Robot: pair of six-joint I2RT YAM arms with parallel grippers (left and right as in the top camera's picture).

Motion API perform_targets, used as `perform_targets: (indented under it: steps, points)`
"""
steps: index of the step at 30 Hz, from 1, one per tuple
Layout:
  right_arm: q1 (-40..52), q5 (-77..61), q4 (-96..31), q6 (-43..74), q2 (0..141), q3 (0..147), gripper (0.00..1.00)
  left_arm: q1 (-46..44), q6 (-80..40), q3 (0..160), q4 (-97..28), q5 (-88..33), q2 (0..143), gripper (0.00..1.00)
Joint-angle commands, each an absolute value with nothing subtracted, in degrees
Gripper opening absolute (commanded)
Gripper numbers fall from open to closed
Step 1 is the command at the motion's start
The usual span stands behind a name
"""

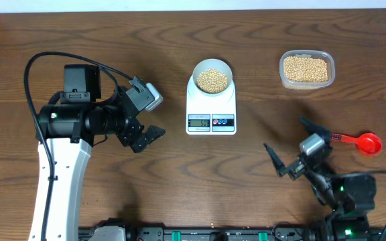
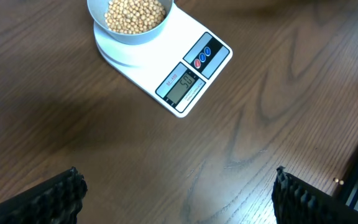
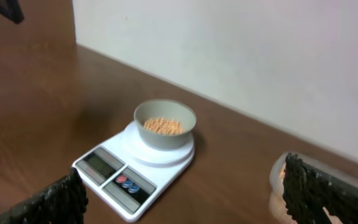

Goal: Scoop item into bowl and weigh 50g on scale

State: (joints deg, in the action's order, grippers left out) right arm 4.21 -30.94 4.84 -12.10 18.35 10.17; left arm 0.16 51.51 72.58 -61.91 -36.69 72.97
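The pale blue-grey bowl (image 1: 212, 71) sits on the white scale (image 1: 211, 107), filled with beige beans (image 1: 212, 80). The scale's display (image 2: 183, 87) is lit. It also shows in the left wrist view (image 2: 166, 62) and the right wrist view (image 3: 135, 168), with the bowl (image 3: 165, 124) on top. My left gripper (image 1: 146, 137) is open and empty, left of the scale. My right gripper (image 1: 290, 150) is open and empty at the front right. Its fingers frame the scale in the right wrist view (image 3: 185, 199). The red scoop (image 1: 366, 142) lies empty on the table, right of the right gripper.
A clear plastic tub (image 1: 306, 69) holding more beans stands at the back right. Its edge shows behind my right finger in the right wrist view (image 3: 277, 177). A white wall runs along the table's far edge.
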Motion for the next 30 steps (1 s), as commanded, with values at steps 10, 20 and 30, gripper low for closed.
perform_targets:
  steps: [10,20,30]
  points:
    - [4.6,-29.9,7.1,-14.4,5.3,1.6,0.99,0.4,52.5,73.7,-62.1,-36.4,73.3,0.98]
    - [4.6,-30.2,7.2,-14.4,1.4,0.3,0.99,0.4,52.5,73.7,-62.1,-36.4,73.3,0.98]
    - [4.6,-30.3,7.1,-14.4,0.3,0.3,0.99,0.4,52.5,73.7,-62.1,-36.4,73.3,0.98]
